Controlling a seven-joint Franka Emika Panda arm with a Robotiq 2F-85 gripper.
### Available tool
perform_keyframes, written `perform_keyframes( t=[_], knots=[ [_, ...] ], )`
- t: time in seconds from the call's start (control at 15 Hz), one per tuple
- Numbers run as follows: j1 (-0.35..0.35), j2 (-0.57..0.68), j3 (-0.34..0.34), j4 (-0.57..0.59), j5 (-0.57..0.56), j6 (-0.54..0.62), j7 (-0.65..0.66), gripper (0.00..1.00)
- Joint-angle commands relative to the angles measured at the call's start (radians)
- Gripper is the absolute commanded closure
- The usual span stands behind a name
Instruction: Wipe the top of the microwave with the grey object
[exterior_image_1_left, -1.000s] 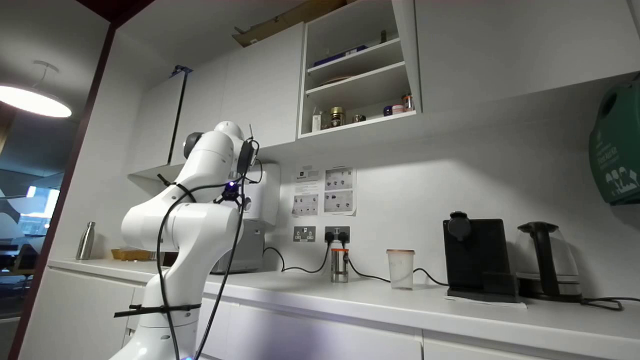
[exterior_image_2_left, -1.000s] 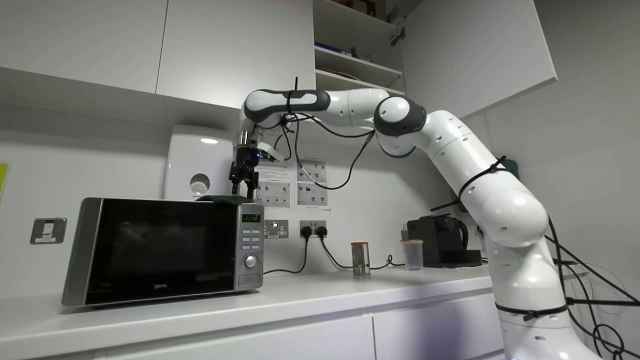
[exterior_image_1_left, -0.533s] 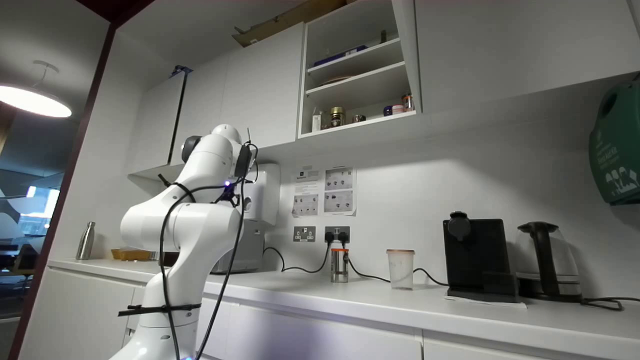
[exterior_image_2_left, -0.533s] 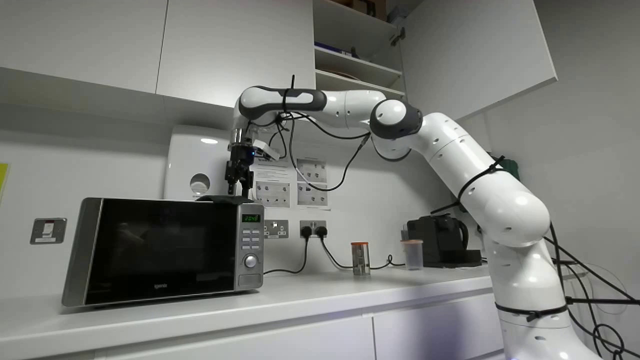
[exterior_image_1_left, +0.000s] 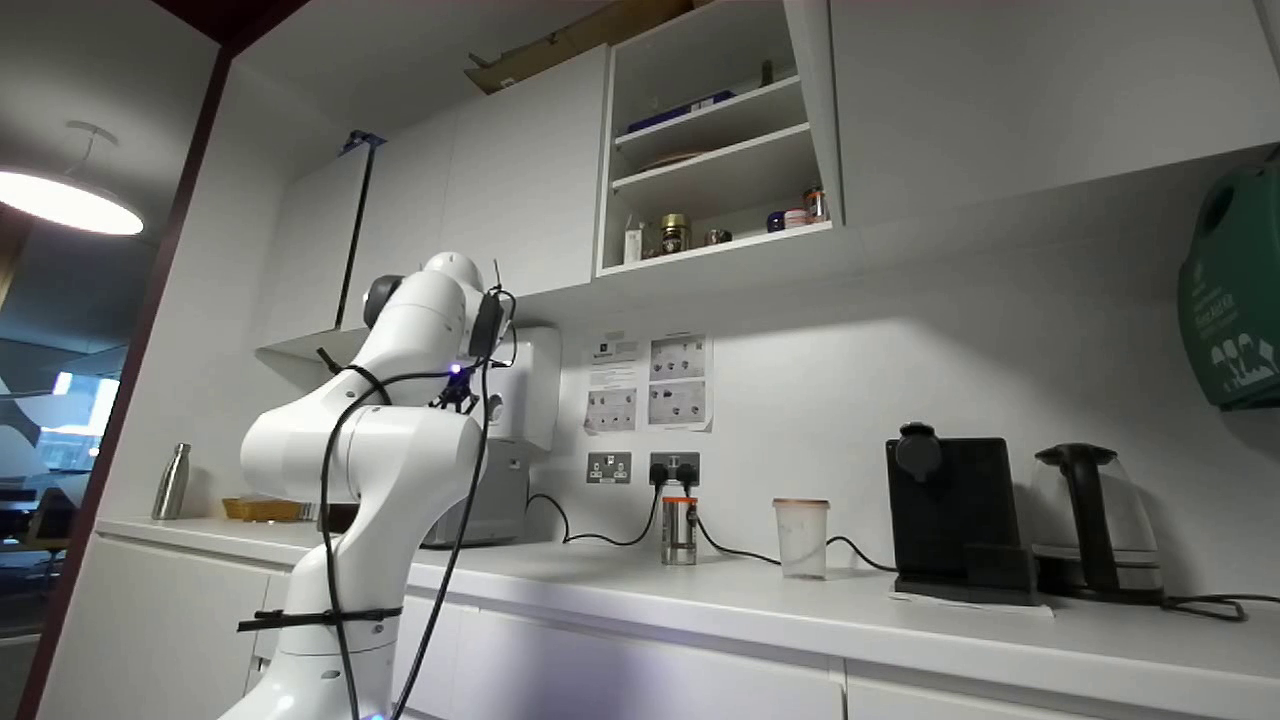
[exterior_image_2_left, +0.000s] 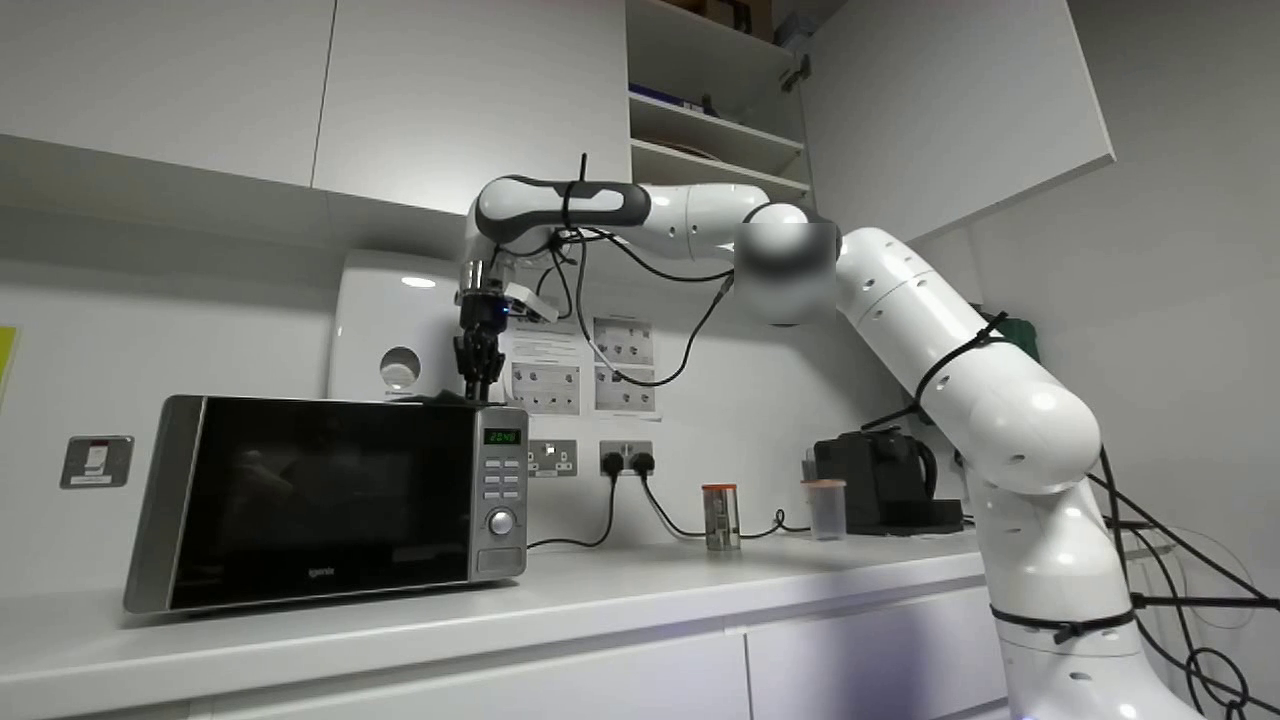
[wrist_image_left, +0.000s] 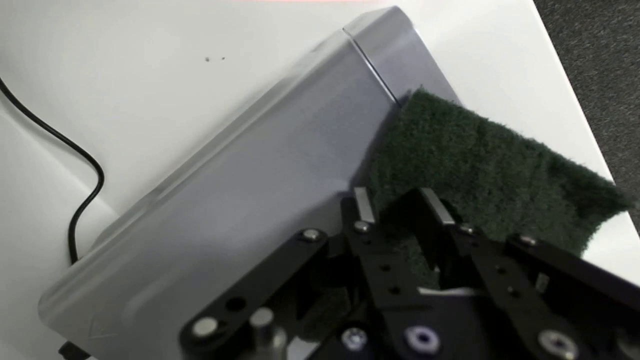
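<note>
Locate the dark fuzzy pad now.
In the wrist view, the dark fuzzy pad is right of centre, partly hidden by the gripper. In an exterior view it lies atop the microwave, near the control panel.

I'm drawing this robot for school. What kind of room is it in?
Most likely a kitchen. There's a microwave on the white worktop, and further along a black coffee machine with a glass kettle beside it.

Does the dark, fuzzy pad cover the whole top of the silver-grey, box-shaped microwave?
No: in the wrist view, a broad stretch of the microwave's top lies bare beside the pad.
</note>
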Motion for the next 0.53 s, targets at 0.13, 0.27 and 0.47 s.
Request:
perform_keyframes(
  t=[0.13,0.27,0.47],
  knots=[
    [-0.01,0.018,-0.022,0.029,-0.013,-0.032,-0.003,1.0],
    [-0.032,0.008,-0.031,0.008,0.001,-0.026,0.002,0.99],
    [-0.065,-0.008,-0.048,-0.019,0.01,-0.018,0.008,0.99]
  ],
)
